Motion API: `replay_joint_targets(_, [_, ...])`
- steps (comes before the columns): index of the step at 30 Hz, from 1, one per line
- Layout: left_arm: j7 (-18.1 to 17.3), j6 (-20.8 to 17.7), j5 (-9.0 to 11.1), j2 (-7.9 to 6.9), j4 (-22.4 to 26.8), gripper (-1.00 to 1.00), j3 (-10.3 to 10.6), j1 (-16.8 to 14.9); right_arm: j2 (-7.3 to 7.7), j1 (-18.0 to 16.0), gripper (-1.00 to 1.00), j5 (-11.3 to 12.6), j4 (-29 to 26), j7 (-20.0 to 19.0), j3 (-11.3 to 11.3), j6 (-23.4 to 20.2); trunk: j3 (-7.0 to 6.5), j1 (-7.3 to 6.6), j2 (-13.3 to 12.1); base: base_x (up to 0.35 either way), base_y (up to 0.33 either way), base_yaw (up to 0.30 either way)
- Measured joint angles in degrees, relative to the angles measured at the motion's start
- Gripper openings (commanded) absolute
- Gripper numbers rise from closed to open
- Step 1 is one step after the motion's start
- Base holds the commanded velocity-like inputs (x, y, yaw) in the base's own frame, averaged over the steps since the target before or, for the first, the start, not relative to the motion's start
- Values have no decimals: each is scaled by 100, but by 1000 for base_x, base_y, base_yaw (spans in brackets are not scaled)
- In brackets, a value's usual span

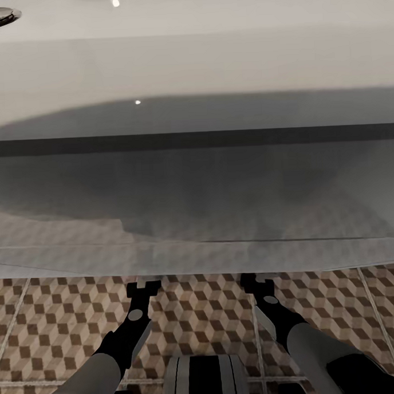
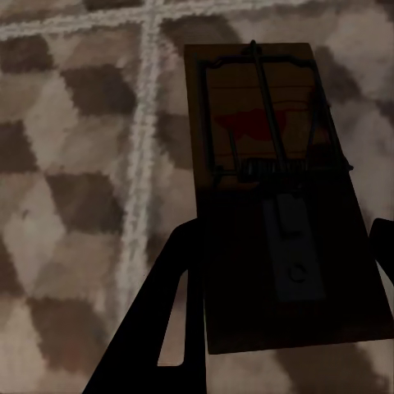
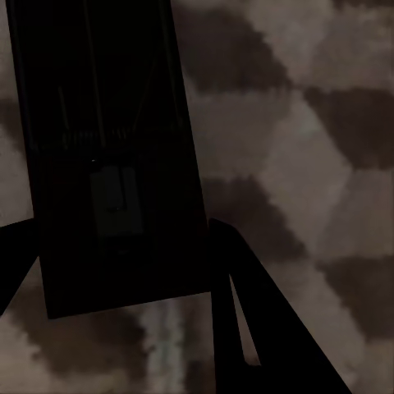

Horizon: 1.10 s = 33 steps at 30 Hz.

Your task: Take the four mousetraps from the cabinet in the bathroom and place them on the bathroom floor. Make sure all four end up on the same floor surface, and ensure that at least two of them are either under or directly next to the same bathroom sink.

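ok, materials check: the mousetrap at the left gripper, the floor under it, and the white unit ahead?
Mousetrap: looks like a matte tan wooden board with dark metal wire and spring, plus a red mark.
Floor: seemingly tile, printed brown-beige cube pattern, pale grout lines.
White unit: glossy, reflects the floor and light spots; ceramic or lacquer, can't tell.

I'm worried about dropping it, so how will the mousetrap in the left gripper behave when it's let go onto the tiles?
The mousetrap looks like a stiff flat board, so it should probably land flat and stay put rather than roll. Its wire bar seems raised, so a knock might snag or spring it. It looks thin, likely light, so the left gripper could nudge it.
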State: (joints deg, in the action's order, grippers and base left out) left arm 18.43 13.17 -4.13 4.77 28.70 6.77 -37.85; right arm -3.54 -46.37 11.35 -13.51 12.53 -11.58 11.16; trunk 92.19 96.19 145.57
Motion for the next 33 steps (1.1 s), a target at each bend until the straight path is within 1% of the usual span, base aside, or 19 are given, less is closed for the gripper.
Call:
replay_joint_targets(9, [-47,1,3,-15,-81,-100,-1,0,-22,0,-100,-7,1,-14,7,0,0,0,0,0,0,0])
replay_joint_targets(12, [-249,-3,13,-22,-90,-100,-6,0,-33,0,-100,-3,1,-15,9,0,0,0,0,0,0,0])
replay_joint_targets(13, [-397,-4,18,-26,-92,-100,-10,0,-39,0,-100,1,1,-16,10,0,0,0,0,0,0,0])
replay_joint_targets(14, [-474,-7,24,-30,-93,-100,-14,0,-44,0,-100,3,1,-16,10,0,0,0,0,0,0,0])
replay_joint_targets(15, [-598,-11,51,-43,-94,-100,-20,0,-59,0,-100,5,1,-16,10,0,0,0,0,0,0,0])
replay_joint_targets(19, [-772,-10,201,-97,-96,-100,-33,0,-131,0,-100,8,1,-17,9,-1,0,0,0,0,0,0])
replay_joint_targets(22, [-814,-11,316,-117,-96,-100,-38,0,-172,0,-100,9,1,-17,11,0,0,0,0,0,0,0])
replay_joint_targets(24, [-824,-12,352,-123,-96,-100,-40,0,-182,0,-100,10,1,-17,11,0,0,0,0,0,0,0])
replay_joint_targets(27, [-830,-12,374,-135,-96,-100,-41,0,-190,0,-100,10,1,-19,12,-14,0,0,0,0,0,0])
replay_joint_targets(33, [-833,-12,388,-153,-96,-100,-41,0,-280,0,-100,9,1,-18,10,-67,0,0,0,0,0,0])
